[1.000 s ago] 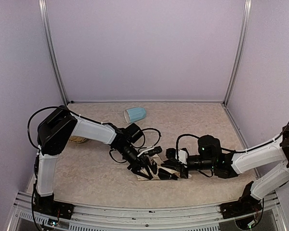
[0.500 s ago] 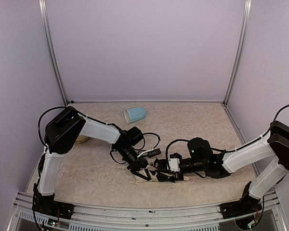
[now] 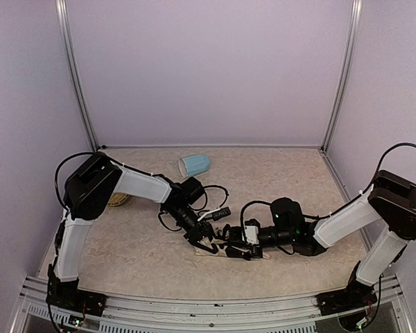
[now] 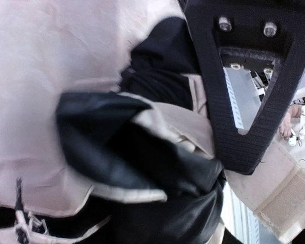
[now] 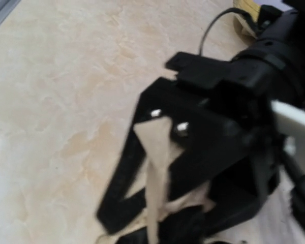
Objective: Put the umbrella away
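Top view: the umbrella [image 3: 209,254] lies beneath the meeting left gripper [image 3: 202,241] and right gripper [image 3: 237,250], seemingly mid-bundling. The mug [image 3: 194,164] and tray [image 3: 116,201] sit well beyond the jaws, contents unseen.

Left wrist: folds crowd beside one finger [image 4: 244,101], and whether it grips cannot be told. The strap [image 4: 290,195] likely needs wrapping next.

Right wrist: its own jaws are clenched.
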`<state>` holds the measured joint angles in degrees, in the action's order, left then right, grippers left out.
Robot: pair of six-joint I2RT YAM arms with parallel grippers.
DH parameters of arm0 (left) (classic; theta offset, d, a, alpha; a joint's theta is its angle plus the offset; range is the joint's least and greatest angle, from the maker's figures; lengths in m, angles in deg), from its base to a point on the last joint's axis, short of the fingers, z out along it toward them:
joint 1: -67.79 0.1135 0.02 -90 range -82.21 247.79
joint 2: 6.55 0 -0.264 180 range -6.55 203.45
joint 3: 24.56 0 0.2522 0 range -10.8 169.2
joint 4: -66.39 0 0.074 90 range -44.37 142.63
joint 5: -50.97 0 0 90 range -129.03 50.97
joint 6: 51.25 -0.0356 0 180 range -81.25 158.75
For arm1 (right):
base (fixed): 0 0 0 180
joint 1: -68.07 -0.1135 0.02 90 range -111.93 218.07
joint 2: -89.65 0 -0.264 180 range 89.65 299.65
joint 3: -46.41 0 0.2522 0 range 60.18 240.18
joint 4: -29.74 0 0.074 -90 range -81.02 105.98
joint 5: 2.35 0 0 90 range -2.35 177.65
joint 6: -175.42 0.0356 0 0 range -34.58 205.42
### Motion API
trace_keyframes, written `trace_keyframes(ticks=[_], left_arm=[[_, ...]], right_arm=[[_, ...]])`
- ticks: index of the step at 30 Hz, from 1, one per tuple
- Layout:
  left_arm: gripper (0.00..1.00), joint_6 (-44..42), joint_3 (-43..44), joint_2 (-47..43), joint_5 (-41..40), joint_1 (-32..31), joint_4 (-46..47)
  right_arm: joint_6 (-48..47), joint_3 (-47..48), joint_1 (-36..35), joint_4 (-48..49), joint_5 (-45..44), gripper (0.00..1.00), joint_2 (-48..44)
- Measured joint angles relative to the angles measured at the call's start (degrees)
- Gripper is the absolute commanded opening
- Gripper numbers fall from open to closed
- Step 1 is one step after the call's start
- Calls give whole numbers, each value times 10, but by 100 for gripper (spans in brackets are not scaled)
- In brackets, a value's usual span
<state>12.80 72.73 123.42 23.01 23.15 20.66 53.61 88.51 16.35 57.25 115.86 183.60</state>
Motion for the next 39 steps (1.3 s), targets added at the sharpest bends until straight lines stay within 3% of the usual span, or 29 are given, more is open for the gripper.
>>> trace_keyframes(ticks=[3,6,15,23,29,36,38,39], left_arm=[[78,-8,3,-1,2,13,16],[82,-28,10,-2,8,28,32],[82,-77,-31,-35,-21,47,88],[81,-18,-177,-191,-85,51,253],[63,-30,-246,-313,-126,31,339],[69,-62,-248,-290,-195,-54,320],[64,-63,-248,-277,-210,-60,311],[57,-64,-248,-271,-221,-63,307]], right_arm=[[-3,-1,2,10,5,0,12],[-5,-3,3,20,19,0,17],[-5,-4,13,32,38,0,28],[-1,-1,13,32,40,0,33],[5,0,13,32,39,0,33],[15,2,14,32,38,0,34],[15,3,14,32,38,0,34],[16,4,14,31,38,0,35]])
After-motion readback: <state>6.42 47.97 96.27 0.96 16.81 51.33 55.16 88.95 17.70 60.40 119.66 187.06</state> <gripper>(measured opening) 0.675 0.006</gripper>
